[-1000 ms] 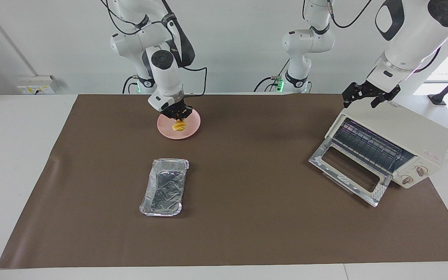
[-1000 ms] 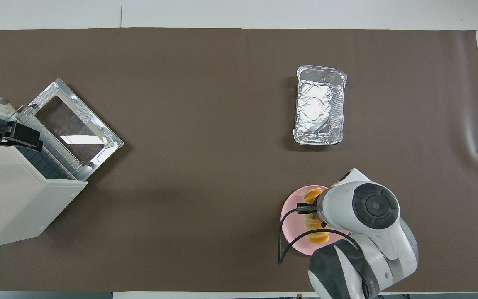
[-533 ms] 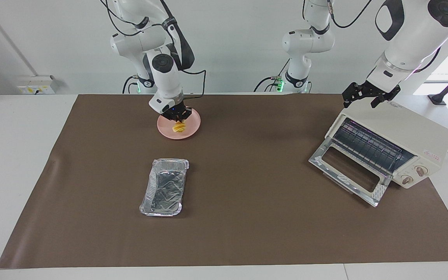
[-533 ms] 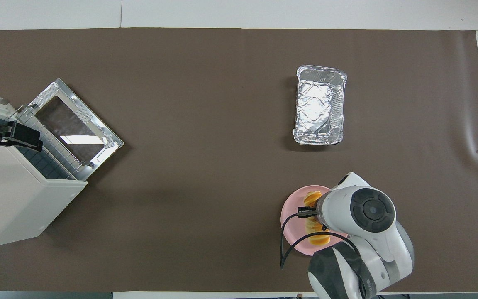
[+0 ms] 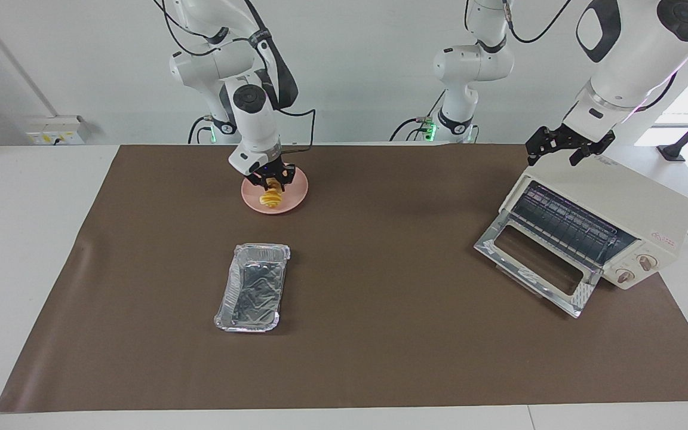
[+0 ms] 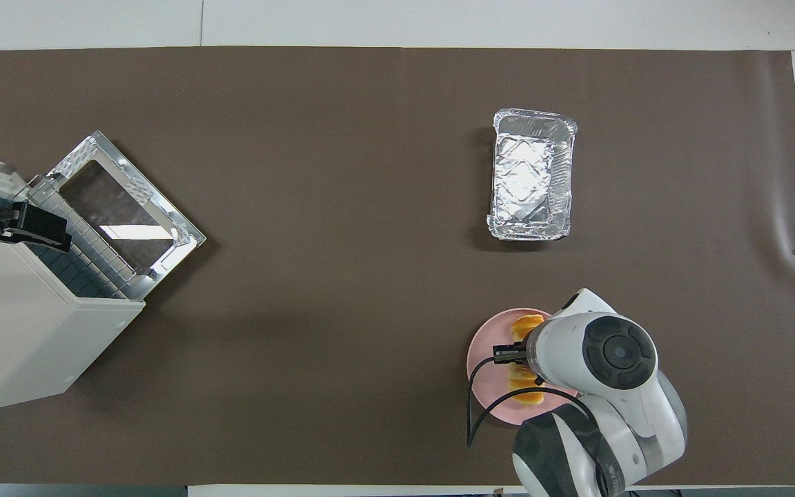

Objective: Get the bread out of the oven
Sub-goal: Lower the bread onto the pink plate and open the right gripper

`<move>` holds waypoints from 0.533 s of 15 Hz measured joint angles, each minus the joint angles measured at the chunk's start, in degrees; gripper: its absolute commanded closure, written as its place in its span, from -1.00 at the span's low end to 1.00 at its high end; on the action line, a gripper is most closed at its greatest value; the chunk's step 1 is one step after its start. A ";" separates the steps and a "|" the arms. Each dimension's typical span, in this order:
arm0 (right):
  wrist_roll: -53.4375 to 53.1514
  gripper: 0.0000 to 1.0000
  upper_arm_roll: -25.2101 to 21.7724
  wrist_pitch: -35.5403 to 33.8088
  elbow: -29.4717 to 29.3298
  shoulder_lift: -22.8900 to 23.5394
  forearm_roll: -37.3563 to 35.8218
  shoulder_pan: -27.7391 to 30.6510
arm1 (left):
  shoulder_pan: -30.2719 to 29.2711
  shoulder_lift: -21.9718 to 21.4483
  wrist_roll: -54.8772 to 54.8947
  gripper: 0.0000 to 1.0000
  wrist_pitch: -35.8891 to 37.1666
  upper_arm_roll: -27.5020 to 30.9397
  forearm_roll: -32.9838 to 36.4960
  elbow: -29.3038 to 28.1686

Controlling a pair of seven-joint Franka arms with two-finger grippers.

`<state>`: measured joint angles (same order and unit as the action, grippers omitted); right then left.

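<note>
the bread (image 5: 272, 197) is seen lying on the pink plate (image 5: 294, 192), well apart from the oven (image 5: 630, 203), whose door is dropped open and whose rack is bare; the removal is judged done; the right hand (image 5: 271, 179) is held just over the loaf, and whether its grip is released cannot be told; only letting go and withdrawal seem left; the left hand (image 5: 565, 146) is held wide open and empty above the oven top.

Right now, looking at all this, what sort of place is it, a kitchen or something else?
Probably a robot lab, not a kitchen. Two white arms stand at a table under a brown mat. Kitchen props lie on it: an open oven, a foil tray, and bread on a pink plate.
</note>
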<state>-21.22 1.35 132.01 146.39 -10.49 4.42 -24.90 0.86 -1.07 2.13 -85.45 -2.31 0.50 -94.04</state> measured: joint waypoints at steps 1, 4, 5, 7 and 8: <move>-0.61 -1.00 0.01 0.00 -0.36 0.00 0.13 -0.61 | 0.00 0.00 0.00 -1.00 0.00 0.00 0.00 0.00; -2.89 -1.00 0.03 -0.33 -1.85 0.14 0.22 -2.43 | 0.00 0.00 0.00 -1.00 0.00 0.00 0.00 0.00; -3.11 -1.00 0.04 -1.19 -2.77 0.31 0.23 -2.63 | 0.00 0.00 0.00 -1.00 0.00 0.00 0.00 0.00; -3.13 -1.00 0.00 -4.40 -6.48 0.92 0.27 -2.50 | 0.00 0.00 0.00 -1.00 0.00 0.00 0.00 0.00; -3.14 -1.00 -0.13 -6.68 -9.43 1.40 0.30 -2.35 | 0.00 0.00 0.00 -1.00 0.00 0.00 0.00 0.00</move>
<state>-24.36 1.22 125.32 136.96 -9.09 4.72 -27.25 0.86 -1.07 2.13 -85.45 -2.31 0.50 -94.04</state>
